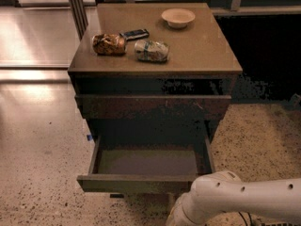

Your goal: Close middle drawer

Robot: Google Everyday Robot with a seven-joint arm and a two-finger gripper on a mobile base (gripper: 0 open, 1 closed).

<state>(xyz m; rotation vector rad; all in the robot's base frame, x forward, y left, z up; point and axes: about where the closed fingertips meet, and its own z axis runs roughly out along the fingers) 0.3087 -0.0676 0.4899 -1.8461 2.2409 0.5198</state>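
The middle drawer stands pulled well out of the cabinet. Its plain dark olive front strip faces me and its smooth grey-brown floor is bare. Above it the reddish-brown scuffed drawer front sits nearly flush with the cabinet. My white arm reaches in from the lower right, and its wrist end is just in front of and below the right part of the drawer's front strip. My gripper is beyond the picture's bottom edge, out of view.
On the cabinet top lie a brown snack bag, a dark flat packet, a white-green bag and a pale bowl. Speckled floor surrounds the cabinet. A dark area lies to the right.
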